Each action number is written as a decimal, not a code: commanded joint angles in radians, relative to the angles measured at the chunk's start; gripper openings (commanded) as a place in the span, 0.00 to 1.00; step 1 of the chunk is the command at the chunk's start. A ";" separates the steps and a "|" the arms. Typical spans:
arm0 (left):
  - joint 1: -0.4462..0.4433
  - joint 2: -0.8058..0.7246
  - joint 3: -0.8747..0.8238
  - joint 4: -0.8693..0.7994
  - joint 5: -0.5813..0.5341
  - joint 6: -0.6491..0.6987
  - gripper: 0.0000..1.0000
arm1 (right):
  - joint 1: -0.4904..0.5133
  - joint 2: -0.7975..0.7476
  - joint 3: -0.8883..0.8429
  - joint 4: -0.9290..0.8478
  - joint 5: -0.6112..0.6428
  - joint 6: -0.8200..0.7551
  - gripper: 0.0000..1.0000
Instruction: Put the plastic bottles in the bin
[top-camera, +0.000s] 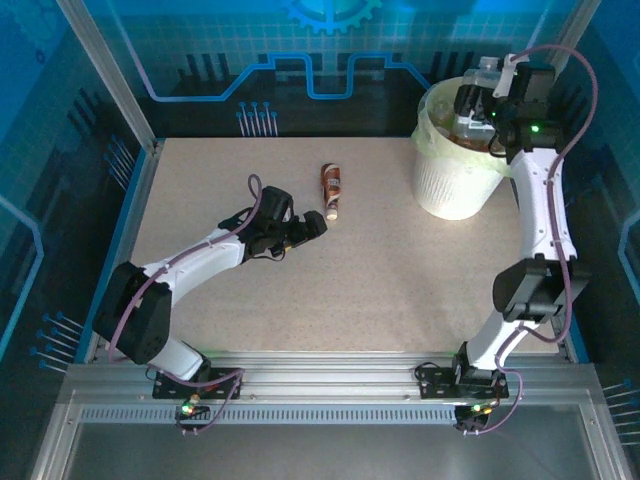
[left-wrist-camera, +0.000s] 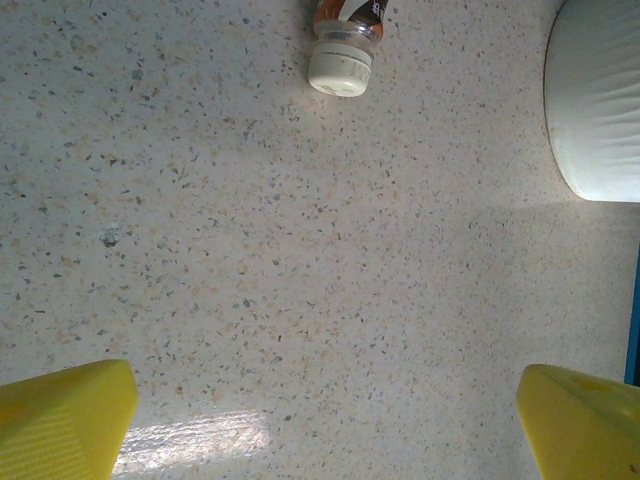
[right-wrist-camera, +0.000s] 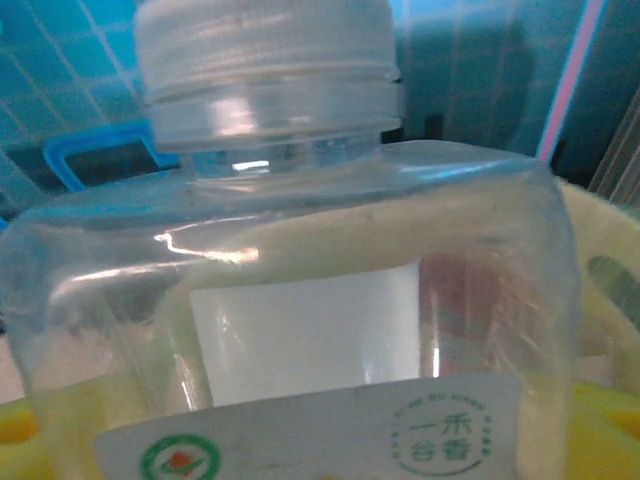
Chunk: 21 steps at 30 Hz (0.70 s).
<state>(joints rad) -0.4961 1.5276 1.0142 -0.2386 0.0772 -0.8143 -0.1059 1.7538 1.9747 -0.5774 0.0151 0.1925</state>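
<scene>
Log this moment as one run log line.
left gripper: open, short of brown-label bottle lying on table | right gripper: opening on clear bottle over bin

table (top-camera: 380, 290): speckled beige | walls (top-camera: 200, 60): blue circuit-pattern panels | frame (top-camera: 320, 365): aluminium rails

Clear bottle (right-wrist-camera: 300, 250), grey label (right-wrist-camera: 300, 440): round green stamp (right-wrist-camera: 441, 440) reads 一禾谷香 in two rows; ring lettering around it too small to read; round green logo (right-wrist-camera: 180, 462) with red centre, cut by the frame edge, no words legible. Brown-label bottle (left-wrist-camera: 347, 10): label print unreadable.
</scene>
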 joint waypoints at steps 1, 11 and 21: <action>0.006 0.027 0.015 0.009 0.022 -0.010 0.99 | -0.005 0.028 0.069 -0.058 -0.044 -0.050 1.00; 0.007 0.074 0.032 0.027 0.029 -0.007 0.99 | -0.004 0.002 0.065 -0.095 -0.148 -0.076 1.00; 0.004 0.289 0.223 0.042 -0.049 0.121 0.99 | 0.005 -0.139 -0.088 -0.025 -0.231 0.048 1.00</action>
<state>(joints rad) -0.4961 1.7679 1.1721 -0.2142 0.0669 -0.7589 -0.1055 1.6894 1.9186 -0.6426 -0.1688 0.1783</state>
